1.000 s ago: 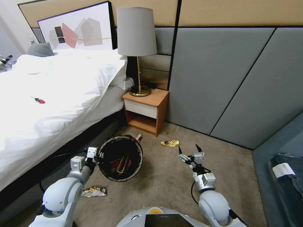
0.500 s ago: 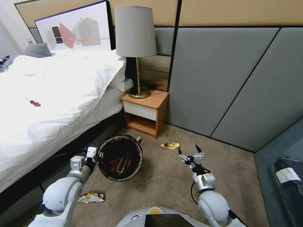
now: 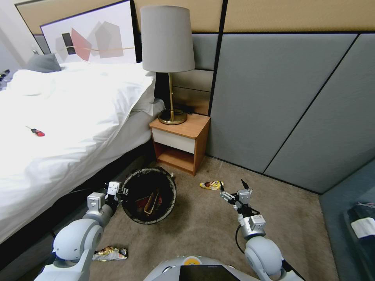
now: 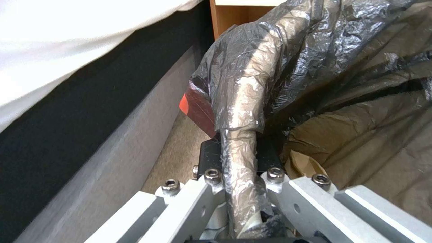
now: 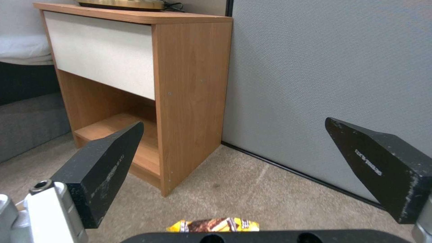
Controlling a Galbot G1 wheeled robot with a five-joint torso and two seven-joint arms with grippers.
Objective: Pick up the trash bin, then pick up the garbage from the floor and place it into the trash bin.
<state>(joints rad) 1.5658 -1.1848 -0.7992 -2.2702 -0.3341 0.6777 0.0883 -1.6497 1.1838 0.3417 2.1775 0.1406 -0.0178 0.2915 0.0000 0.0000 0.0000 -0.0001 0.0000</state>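
Note:
The trash bin (image 3: 168, 200), lined with a crinkly black bag, hangs just above the floor (image 3: 203, 222) beside the bed. My left gripper (image 3: 120, 193) is shut on the trash bin's rim (image 4: 241, 135). A tan paper bag and red litter lie inside the bin. A yellow snack wrapper (image 3: 211, 185) lies on the carpet just ahead of my right gripper (image 3: 233, 186), which is open with nothing between its fingers; the same yellow snack wrapper (image 5: 214, 225) shows low between the black fingertips (image 5: 108, 158). A shiny wrapper (image 3: 110, 253) lies on the carpet by my left arm.
A wooden nightstand (image 3: 180, 142) with a brass lamp (image 3: 168, 58) stands against the grey padded wall (image 3: 273, 101). The white bed (image 3: 58, 128), with a red screwdriver (image 3: 36, 132) on it, borders the left. A dark sofa edge (image 3: 351, 218) lies at the right. Open carpet lies between bin and sofa.
The whole head view has shifted, so the camera moved; the yellow wrapper now sits closer to my right gripper. The left gripper still holds the bin rim.

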